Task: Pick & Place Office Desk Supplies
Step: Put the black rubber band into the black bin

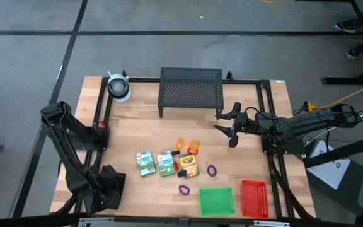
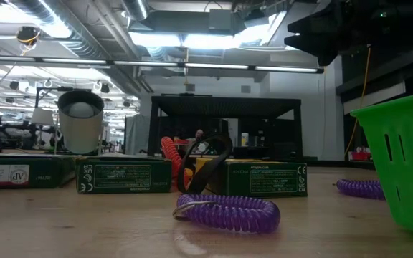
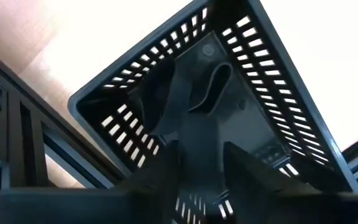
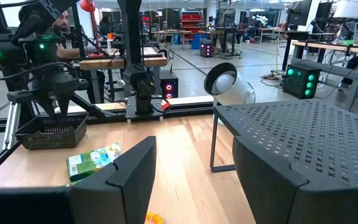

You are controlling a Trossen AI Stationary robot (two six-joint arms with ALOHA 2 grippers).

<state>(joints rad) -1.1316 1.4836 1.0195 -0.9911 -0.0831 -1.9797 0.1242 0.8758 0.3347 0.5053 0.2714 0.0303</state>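
The left gripper (image 3: 197, 174) is seen inside the black tray (image 3: 123, 102) at the near left corner of the surface (image 1: 131, 126); its fingers (image 3: 216, 84) stand a little apart over the tray floor, and a dark strap-like thing is seen between them. The right gripper (image 4: 191, 180) hangs above the right middle of the surface, just beside the black mesh stand (image 1: 191, 91), with its fingers (image 4: 135, 168) held fairly wide and nothing gripped. From these positions the task is judged to be at an early stage. The two green-white card boxes (image 1: 145, 162) and the crayon box (image 1: 188, 166) lie unsorted in the middle of the surface, with the orange loops (image 1: 193, 147) just beyond them and purple loops (image 1: 184, 189) near them on the wood. The green tray (image 1: 217, 201) and the red tray (image 1: 254, 198), set side by side at the near right edge, are seen with nothing in them. A white desk lamp stands at the far left corner. Nearly all the supplies are thus judged to be left for placing.
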